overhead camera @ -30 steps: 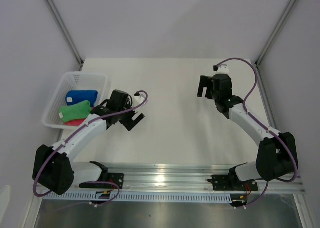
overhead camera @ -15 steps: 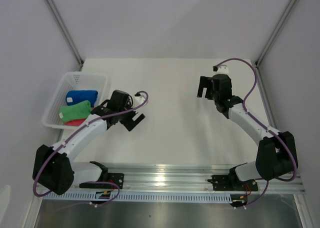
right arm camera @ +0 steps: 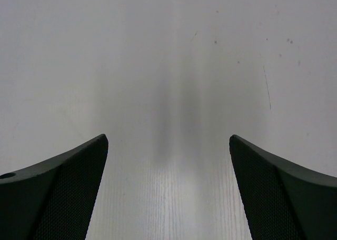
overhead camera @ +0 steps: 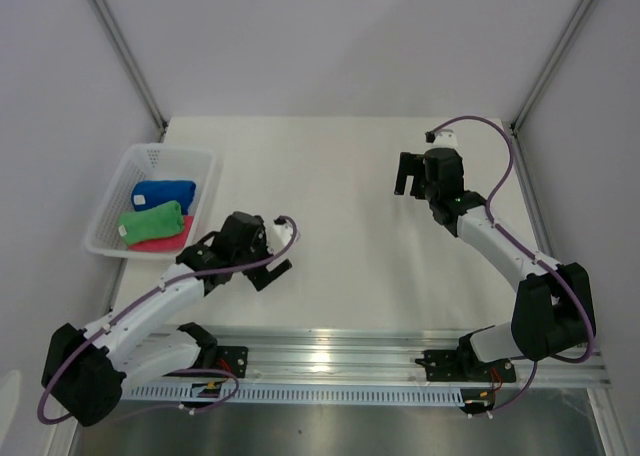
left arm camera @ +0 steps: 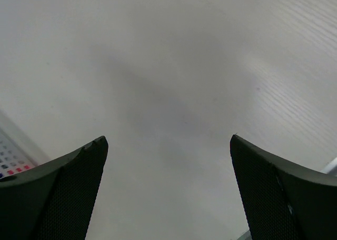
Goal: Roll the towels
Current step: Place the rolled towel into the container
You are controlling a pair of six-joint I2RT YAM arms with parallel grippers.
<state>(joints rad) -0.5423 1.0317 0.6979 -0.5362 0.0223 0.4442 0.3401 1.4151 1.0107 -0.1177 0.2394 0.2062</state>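
Three towels lie rolled in the white mesh basket point(overhead camera: 163, 149) at the table's left: a blue towel point(overhead camera: 163, 193) at the back, a green towel point(overhead camera: 150, 221) in the middle, and a pink-red towel point(overhead camera: 165, 242) partly under the green one. My left gripper point(overhead camera: 274, 255) is open over bare table, to the right of the basket and nearer the front; the left wrist view shows only tabletop between the left gripper's point(left arm camera: 167, 139) jaws. My right gripper point(overhead camera: 410, 180) is open at the right back, and the right wrist view shows the right gripper point(right arm camera: 168, 137) holding nothing.
The aluminium rail point(overhead camera: 330, 361) with both arm bases runs along the near edge. Grey walls and metal posts point(overhead camera: 125, 51) close in the table on the left, back and right. The tabletop point(overhead camera: 330, 216) is white.
My left arm has drawn back toward the near edge, taking its open gripper nearer and slightly right. The right arm and the towels have not moved.
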